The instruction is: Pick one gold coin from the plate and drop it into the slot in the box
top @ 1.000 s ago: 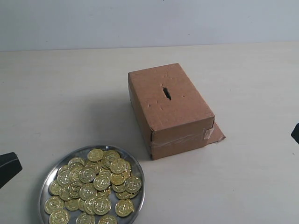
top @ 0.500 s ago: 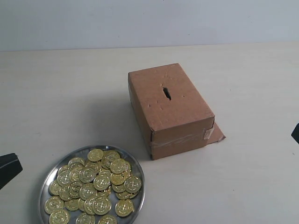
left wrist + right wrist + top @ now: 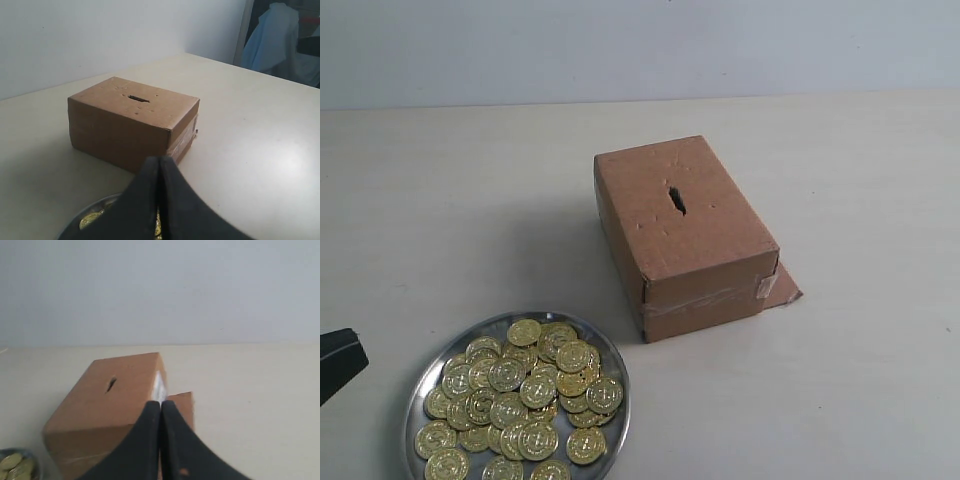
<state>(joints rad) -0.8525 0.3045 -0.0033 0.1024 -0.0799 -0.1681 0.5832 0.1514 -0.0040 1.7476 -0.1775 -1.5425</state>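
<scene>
The brown cardboard box (image 3: 682, 232) stands mid-table, its dark slot (image 3: 676, 200) on top, clear tape across the near end and a small flap (image 3: 781, 285) at its base. The silver plate (image 3: 425, 385) sits at the front left, heaped with several gold coins (image 3: 525, 390). My left gripper (image 3: 160, 161) is shut and empty, hovering over the plate's edge (image 3: 82, 217) with the box (image 3: 131, 120) beyond; in the exterior view only a black part of it (image 3: 338, 362) shows at the left edge. My right gripper (image 3: 160, 404) is shut and empty, facing the box (image 3: 107, 400) and slot (image 3: 110, 384).
The beige table (image 3: 860, 380) runs back to a pale wall (image 3: 620, 45). In the left wrist view, light blue clothing (image 3: 280, 40) hangs past the table's far corner. Coins (image 3: 12, 465) show at the edge of the right wrist view.
The dark bit of the right arm at the right edge of the exterior view has gone out of view. The left gripper, box, plate and coins have not moved.
</scene>
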